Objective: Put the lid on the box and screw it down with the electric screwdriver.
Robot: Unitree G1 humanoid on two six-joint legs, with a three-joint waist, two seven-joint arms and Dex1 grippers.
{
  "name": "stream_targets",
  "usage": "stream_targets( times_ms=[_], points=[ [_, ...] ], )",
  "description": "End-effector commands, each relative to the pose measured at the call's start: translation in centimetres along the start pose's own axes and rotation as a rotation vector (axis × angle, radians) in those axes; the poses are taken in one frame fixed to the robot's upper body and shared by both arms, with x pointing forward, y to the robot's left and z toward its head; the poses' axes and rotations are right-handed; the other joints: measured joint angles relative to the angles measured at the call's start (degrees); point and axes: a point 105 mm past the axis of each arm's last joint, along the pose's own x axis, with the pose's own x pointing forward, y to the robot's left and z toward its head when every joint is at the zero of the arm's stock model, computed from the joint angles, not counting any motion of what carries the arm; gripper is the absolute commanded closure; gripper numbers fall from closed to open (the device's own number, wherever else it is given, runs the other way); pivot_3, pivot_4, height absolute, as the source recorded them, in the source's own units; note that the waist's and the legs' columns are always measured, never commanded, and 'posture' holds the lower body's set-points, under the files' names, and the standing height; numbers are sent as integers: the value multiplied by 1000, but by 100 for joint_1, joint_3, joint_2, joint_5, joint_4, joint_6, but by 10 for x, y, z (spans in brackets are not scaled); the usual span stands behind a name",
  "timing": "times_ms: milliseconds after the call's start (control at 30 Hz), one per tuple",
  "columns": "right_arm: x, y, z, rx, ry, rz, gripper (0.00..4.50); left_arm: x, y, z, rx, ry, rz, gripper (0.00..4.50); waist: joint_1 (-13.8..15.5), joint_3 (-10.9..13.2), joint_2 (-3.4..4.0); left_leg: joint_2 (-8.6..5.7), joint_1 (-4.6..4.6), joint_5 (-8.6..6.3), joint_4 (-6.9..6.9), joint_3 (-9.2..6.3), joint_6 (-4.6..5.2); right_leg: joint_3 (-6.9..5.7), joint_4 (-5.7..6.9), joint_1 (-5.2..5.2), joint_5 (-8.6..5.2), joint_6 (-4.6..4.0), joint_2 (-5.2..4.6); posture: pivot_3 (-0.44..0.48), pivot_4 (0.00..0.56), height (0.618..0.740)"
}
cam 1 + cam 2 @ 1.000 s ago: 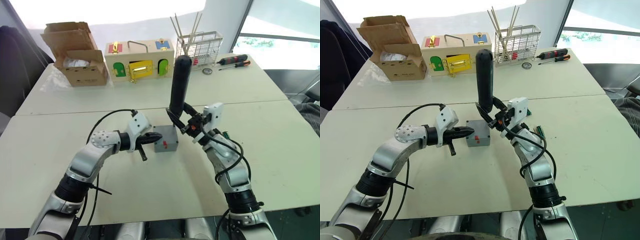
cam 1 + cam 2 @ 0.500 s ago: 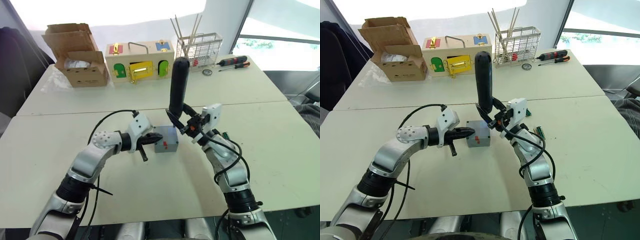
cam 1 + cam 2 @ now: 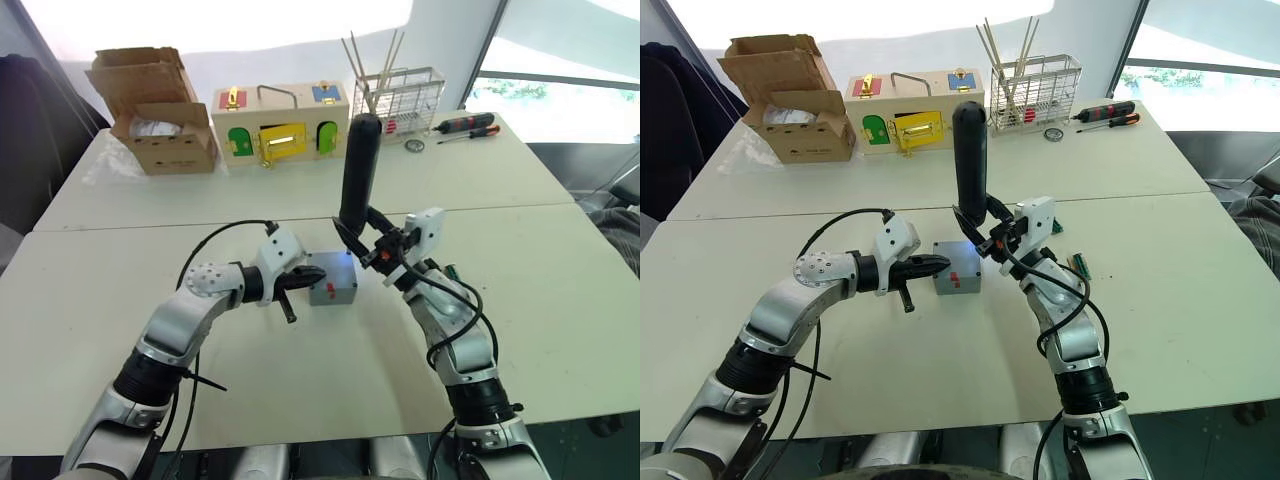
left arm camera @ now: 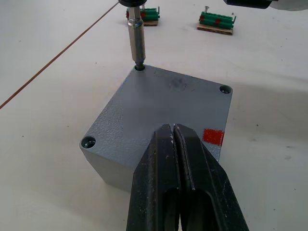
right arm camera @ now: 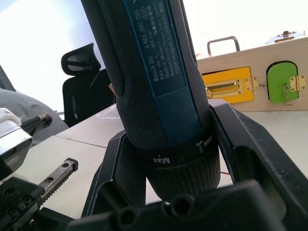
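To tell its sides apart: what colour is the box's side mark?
Red, on the grey box; clearest in the left wrist view.

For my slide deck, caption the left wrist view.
Shut left gripper braces the lid while the electric screwdriver bit sits in a corner hole.

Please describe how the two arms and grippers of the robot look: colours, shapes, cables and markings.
Both arms are made of rounded silver-grey metal segments with black joint bands, and loose black cables loop outside them. Each wrist carries a white block. The left gripper and the right gripper each have two black fingers. The left elbow has a round cap with small holes.
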Motion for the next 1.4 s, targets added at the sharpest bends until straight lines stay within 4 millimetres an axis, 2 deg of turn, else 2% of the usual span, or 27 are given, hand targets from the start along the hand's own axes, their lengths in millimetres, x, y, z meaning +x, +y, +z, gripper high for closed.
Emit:
stream_targets(
  times_ms=[33, 167, 733, 933, 967, 1033, 1167, 1267, 1400],
  points=[
    [-21, -1, -63, 102, 234, -38, 2707, 1, -3, -10, -18, 33, -7, 4500, 0, 0, 0, 0, 6, 0, -1, -1, 0, 0, -3, 1, 0, 0, 0, 0, 150, 734],
    [-20, -2, -63, 107, 228, -44, 2707, 1, -3, -11, -17, 38, -8, 4500, 2, -4, -6, -1, 86, -3, -48, 2, 4, 0, -24, 69, -14, 2, -6, 0, 150, 734],
    [-17, 1, -57, 94, 201, -29, 2707, 2, -4, -14, -18, 44, -9, 4500, 0, -4, -7, 0, 90, -2, -62, -3, 3, -1, -21, 67, -22, -1, -6, 0, 150, 734],
    [-14, -1, -47, 77, 163, -29, 2707, 2, -4, -15, -19, 42, -8, 4500, 0, -4, -6, 0, 89, -3, -63, -3, 2, -1, -22, 67, -23, -1, -7, 0, 150, 734],
    [-12, -2, -39, 70, 130, -30, 2707, 2, -4, -15, -18, 41, -7, 4500, 0, -3, -5, 0, 89, -2, -64, -3, 2, -1, -22, 66, -23, -1, -7, 0, 150, 734],
    [-8, -8, -7, 43, 35, -42, 2707, 0, -3, -13, -22, 36, -6, 4500, 4, -1, -3, 0, 82, -2, -64, -4, 2, -1, -22, 64, -23, -1, -7, 0, 150, 734],
    [-5, -10, 75, 5, -149, 28, 2707, -8, 1, -15, -49, 24, 12, 4500, 8, 48, 22, -3, 45, -1, -64, -4, -1, 0, -20, 31, -23, -1, -11, 0, 150, 734],
    [-8, -7, 103, -10, -180, 100, 2707, -9, 2, -14, -91, -6, 18, 4500, 3, 68, 33, -4, -32, 7, -58, -4, -11, 2, -2, -51, -20, -2, -11, 0, 150, 734],
    [-6, -23, 132, 58, -194, 89, 2707, -18, 5, 9, -146, -110, 29, 4500, -13, 100, 43, 1, -41, 11, -64, -4, -17, 2, 5, -66, -18, -6, -8, 0, 150, 734]
  ],
)
